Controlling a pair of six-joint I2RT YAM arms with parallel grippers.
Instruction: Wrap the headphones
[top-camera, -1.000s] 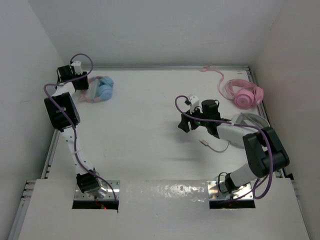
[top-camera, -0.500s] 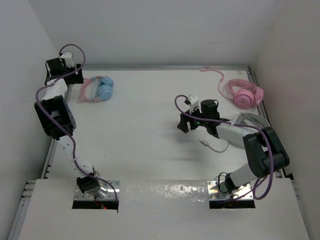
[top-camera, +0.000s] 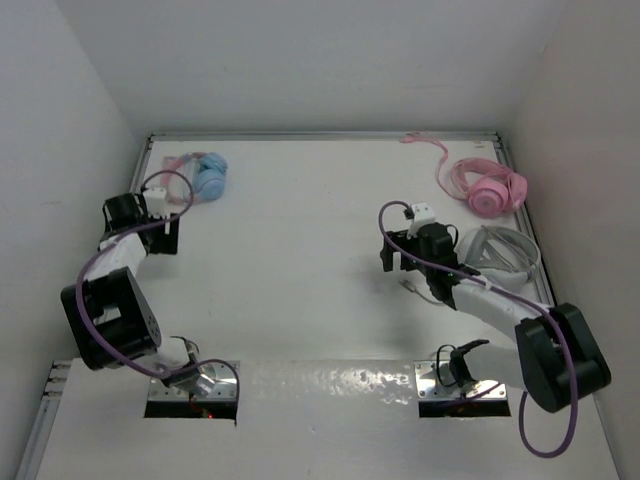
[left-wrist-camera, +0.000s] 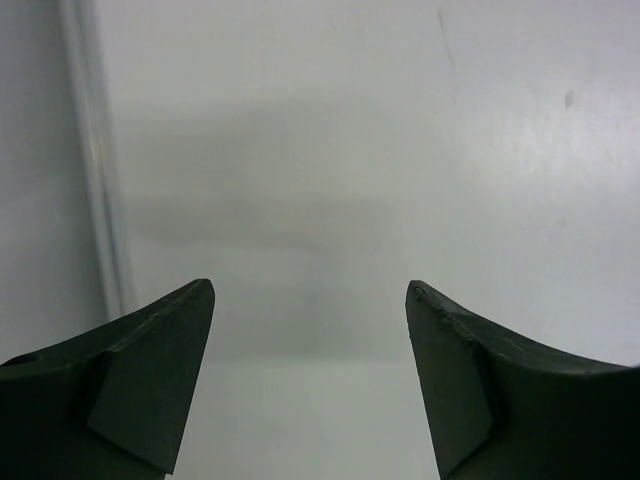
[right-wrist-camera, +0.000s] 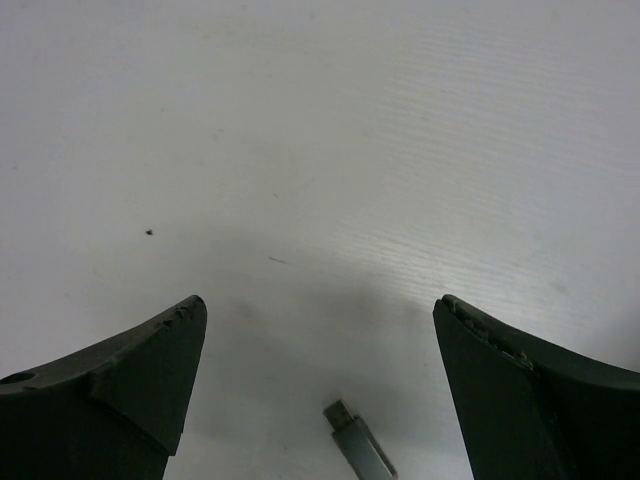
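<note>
The headphones (top-camera: 207, 172), light blue ear cups on a thin pink headband, lie at the table's far left corner. Their cable is too thin to make out. My left gripper (top-camera: 168, 234) is nearer than them and apart from them, at the left edge. It is open and empty (left-wrist-camera: 310, 285), with only bare table between its jaws. My right gripper (top-camera: 397, 262) is at the middle right, open and empty (right-wrist-camera: 320, 300). The headphones do not show in either wrist view.
All-pink headphones (top-camera: 487, 187) lie at the far right. Larger white-grey headphones (top-camera: 500, 250) lie right of my right gripper. Their grey plug (top-camera: 408, 288) lies on the table just below the open right jaws (right-wrist-camera: 355, 442). A metal rail (left-wrist-camera: 95, 150) borders the table's left edge.
My left arm pulled back from the far left corner toward the near side, away from the blue headphones. My right gripper shifted a little right and nearer.
</note>
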